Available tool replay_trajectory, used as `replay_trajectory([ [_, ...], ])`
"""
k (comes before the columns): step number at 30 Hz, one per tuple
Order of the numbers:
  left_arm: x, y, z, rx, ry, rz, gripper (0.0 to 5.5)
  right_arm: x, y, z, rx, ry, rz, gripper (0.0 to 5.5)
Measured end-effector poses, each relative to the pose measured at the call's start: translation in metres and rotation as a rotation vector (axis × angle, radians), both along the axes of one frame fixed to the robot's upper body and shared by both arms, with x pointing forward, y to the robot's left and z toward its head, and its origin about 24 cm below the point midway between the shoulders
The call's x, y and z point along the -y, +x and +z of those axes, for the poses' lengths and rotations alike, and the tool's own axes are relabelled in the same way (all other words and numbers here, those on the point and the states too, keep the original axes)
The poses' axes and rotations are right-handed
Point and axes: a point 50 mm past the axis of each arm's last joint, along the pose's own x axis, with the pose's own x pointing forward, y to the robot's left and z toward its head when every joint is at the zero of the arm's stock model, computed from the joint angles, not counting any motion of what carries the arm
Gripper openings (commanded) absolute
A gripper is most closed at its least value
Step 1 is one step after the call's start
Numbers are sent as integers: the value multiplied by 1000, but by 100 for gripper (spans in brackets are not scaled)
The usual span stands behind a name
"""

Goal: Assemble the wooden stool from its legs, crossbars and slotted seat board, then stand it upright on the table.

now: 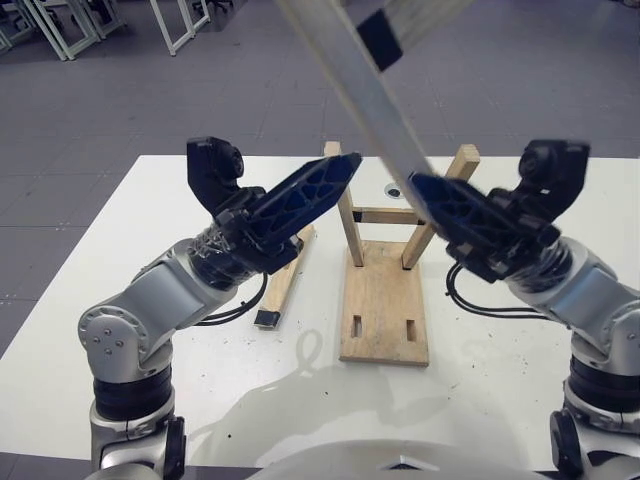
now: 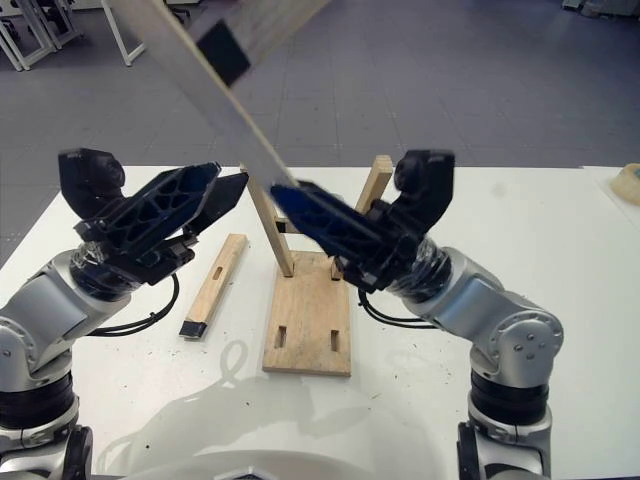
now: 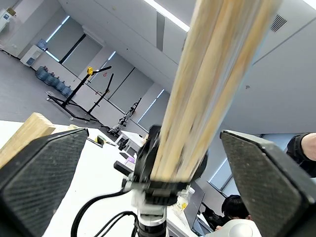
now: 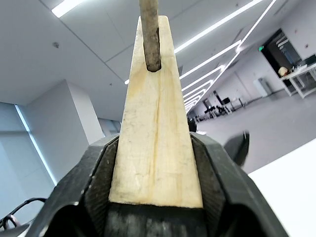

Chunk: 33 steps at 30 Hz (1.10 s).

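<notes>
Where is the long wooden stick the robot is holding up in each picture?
Left eye view: the wooden stick slants from top middle down to the right gripper.
Right eye view: slants from top left down to centre.
Left wrist view: runs through the middle.
Right wrist view: clamped between the jaws.
Shared landmark: the right gripper at its lower end.
</notes>
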Motion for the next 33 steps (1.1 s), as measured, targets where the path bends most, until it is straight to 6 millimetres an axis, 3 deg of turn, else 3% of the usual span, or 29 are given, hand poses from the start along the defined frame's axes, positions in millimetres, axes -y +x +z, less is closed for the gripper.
replay_trajectory([
  [7,3,-5,4,44,-30,-37,493,-5,-1,-13,-9,-67,20,201],
  [22,-14,-3,-5,17,91,-11,216,-12,-3,-25,22,-172,8,201],
  [28,-16,-3,-7,26,111,-20,212,-13,-4,-29,20,-179,16,201],
  [33,-22,2,-10,28,117,13,210,-9,-4,-36,21,-252,15,317],
])
